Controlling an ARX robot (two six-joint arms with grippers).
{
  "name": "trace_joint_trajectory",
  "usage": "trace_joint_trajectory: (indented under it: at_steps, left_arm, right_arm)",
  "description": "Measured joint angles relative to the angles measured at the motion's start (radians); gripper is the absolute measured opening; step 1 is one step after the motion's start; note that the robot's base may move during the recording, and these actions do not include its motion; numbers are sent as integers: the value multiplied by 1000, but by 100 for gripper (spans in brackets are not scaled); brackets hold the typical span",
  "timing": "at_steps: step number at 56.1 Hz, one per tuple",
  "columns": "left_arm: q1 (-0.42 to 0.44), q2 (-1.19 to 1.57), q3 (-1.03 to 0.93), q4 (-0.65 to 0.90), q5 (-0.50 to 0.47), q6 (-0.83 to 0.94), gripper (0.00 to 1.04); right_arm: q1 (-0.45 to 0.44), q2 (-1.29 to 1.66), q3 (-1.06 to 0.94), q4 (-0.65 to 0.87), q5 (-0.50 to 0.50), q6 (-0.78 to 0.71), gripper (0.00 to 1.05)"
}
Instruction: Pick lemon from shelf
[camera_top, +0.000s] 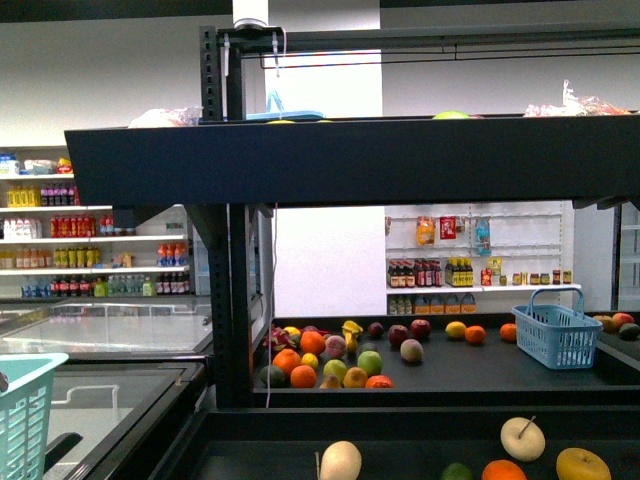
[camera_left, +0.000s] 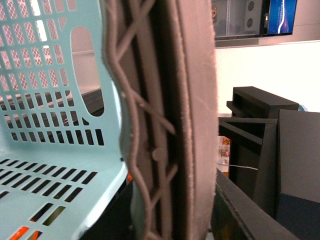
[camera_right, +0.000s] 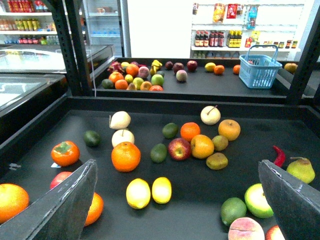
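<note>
Two bright yellow lemons lie side by side on the black shelf's lower tray (camera_right: 200, 200), one lemon (camera_right: 138, 193) just beside the other lemon (camera_right: 161, 190). My right gripper (camera_right: 176, 167) hangs open over that tray, its grey fingers (camera_right: 65, 205) spread wide to either side of the pair, touching neither. The shelf (camera_top: 350, 160) fills the front view with its dark upper tray. My left gripper (camera_left: 167, 130) is shut on the handle of a pale turquoise basket (camera_left: 50, 150), which also shows at the lower left as the basket (camera_top: 25, 410).
Around the lemons lie oranges (camera_right: 125, 156), a red apple (camera_right: 179, 148), avocados (camera_right: 158, 153), a lime (camera_right: 233, 210) and a peach (camera_right: 245, 230). A blue basket (camera_right: 257, 70) stands on the far tray among more fruit. Black uprights (camera_right: 75, 50) and glass freezers (camera_top: 100, 335) stand to the left.
</note>
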Motion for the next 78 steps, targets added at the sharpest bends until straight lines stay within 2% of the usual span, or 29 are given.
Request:
trace_joint_trajectory:
  at_steps: [5, 12, 19, 30, 35, 50, 66, 76, 78]
  left_arm:
    - [-5, -6, -16, 13, 7, -1, 15]
    - [-37, -67, -62, 1, 28, 58, 12]
    - [-111, -180, -121, 4, 85, 136, 8]
    - [-294, -325, -208, 79, 214, 248, 8]
    - [-406, -337, -227, 83, 249, 290, 8]
    - [-653, -218, -239, 108, 231, 392, 8]
    - [-807, -96, -175, 80, 257, 463, 8]
    - [-833, -56, -136, 66, 253, 500, 8]
    - [-835, -54, -132, 59, 243, 510, 8]
  right_arm:
    - [0, 0, 0, 0, 0, 0, 97]
    - [0, 0, 0, 0, 0, 0, 97]
    - [0, 0, 0, 0, 0, 0, 97]
    - [0, 0, 0, 0, 0, 0, 97]
    - [0, 0, 0, 0, 0, 0, 97]
    - [0, 0, 0, 0, 0, 0, 97]
    - [0, 0, 0, 0, 0, 0, 97]
    - [1, 2, 0, -2, 5, 3, 97]
    - [13, 44, 25, -72, 63, 39, 97]
